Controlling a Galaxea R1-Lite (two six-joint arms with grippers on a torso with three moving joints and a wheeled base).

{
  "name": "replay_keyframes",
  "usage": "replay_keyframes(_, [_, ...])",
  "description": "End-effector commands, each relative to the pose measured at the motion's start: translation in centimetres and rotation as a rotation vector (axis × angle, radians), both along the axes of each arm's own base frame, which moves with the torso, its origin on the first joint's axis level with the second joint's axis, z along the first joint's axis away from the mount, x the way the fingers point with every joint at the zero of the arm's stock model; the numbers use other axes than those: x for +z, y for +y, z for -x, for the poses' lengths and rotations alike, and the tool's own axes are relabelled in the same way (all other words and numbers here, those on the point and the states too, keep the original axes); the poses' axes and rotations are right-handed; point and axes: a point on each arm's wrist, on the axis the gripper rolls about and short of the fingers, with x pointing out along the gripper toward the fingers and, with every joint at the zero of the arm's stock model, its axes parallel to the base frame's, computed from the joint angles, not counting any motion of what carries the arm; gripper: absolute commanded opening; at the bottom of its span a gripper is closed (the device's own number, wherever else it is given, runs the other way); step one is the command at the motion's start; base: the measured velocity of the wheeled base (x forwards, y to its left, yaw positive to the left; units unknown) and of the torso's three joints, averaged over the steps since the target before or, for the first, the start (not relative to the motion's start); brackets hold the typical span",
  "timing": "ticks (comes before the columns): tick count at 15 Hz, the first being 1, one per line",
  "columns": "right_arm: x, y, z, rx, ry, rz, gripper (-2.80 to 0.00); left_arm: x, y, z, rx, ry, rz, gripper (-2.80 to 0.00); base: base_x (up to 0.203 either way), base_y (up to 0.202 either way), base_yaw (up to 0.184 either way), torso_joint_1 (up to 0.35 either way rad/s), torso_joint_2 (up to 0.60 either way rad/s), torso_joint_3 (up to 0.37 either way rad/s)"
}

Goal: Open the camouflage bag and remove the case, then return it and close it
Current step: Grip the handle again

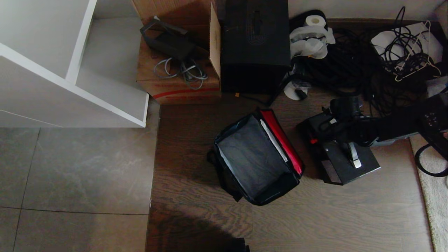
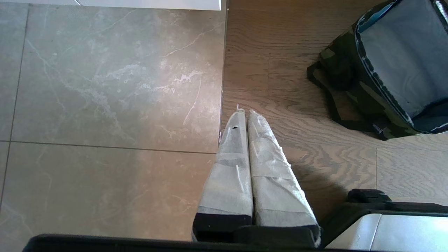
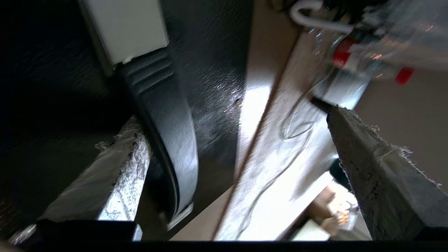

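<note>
You see wood floor (image 1: 315, 217) meeting grey tile (image 1: 77, 168); camouflage bag (image 1: 257, 161) gapes empty, right gripper (image 3: 232, 147) spread over the case (image 1: 344, 161), partly hidden; left gripper (image 2: 244, 115) closed.

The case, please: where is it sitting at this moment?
In the head view the case stands on the wooden floor to the right of the open camouflage bag, outside it, with the right gripper open over its handle.
</note>
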Motion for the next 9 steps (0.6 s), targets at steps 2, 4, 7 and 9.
replay_keyframes(2, [0.5, -3.2, -0.7, -0.056, -0.013, 0.033, 0.00, 0.0, 0.0, 0.0, 0.000, 0.000, 0.000, -2.80, 0.000, 0.000, 0.000, 0.000, 0.00, 0.000])
replay_keyframes(4, [0.4, -4.6, -1.0, -0.078, 0.011, 0.041, 0.00, 0.0, 0.0, 0.0, 0.000, 0.000, 0.000, -2.80, 0.000, 0.000, 0.000, 0.000, 0.00, 0.000])
replay_keyframes(7, [-0.5, -6.4, -1.3, -0.102, 0.072, 0.052, 0.00, 0.0, 0.0, 0.0, 0.000, 0.001, 0.000, -2.80, 0.000, 0.000, 0.000, 0.000, 0.00, 0.000])
replay_keyframes(9, [-0.9, -7.3, -1.7, -0.117, 0.082, 0.058, 0.00, 0.0, 0.0, 0.0, 0.000, 0.001, 0.000, -2.80, 0.000, 0.000, 0.000, 0.000, 0.00, 0.000])
